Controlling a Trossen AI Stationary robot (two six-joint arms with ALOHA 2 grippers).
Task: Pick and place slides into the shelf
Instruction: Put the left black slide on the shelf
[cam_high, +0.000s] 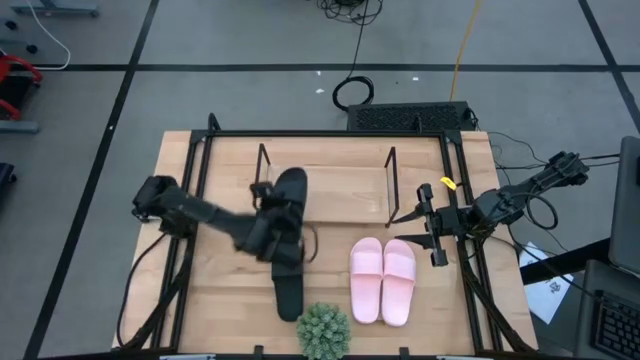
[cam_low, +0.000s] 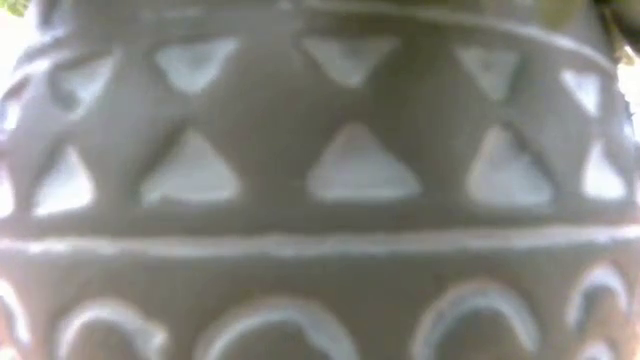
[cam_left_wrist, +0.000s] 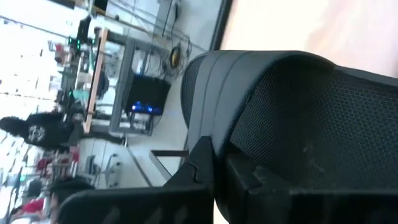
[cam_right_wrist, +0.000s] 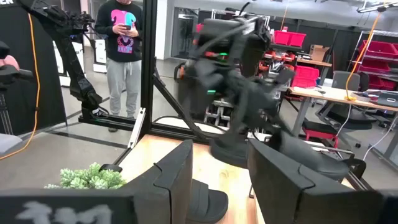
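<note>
the left tool (cam_high: 283, 222) is over the middle of the bench (cam_high: 220, 290), at the left end of the shelf (cam_high: 345, 200), clenched on a black slide (cam_high: 291, 190) whose toe end reaches onto the shelf board; in the left wrist view the tool's dark fingers (cam_left_wrist: 199, 163) press against the textured strap of that slide, which fills most of the picture, so the sole and the shelf under it are hidden there. the arm itself covers much of the slide from above, and only its far end shows clearly. the second black slide (cam_high: 288, 290) lies on the bench just in front of the tool, its near end partly masked by the arm. the pink pair (cam_high: 382, 278) sits side by side on the bench, to the right of it and in front of the shelf. the right tool (cam_high: 434, 232) waits at the right edge of the bench, its fingers (cam_right_wrist: 174, 180) partly open with a small gap between them. a small green plant (cam_high: 323, 330) stands at the front edge of the bench; its pot (cam_low: 320, 180) blocks the whole low view, so nothing of the slides or shelf shows there. a person (cam_right_wrist: 123, 53) stands in the room beyond, cut off at the top.
</note>
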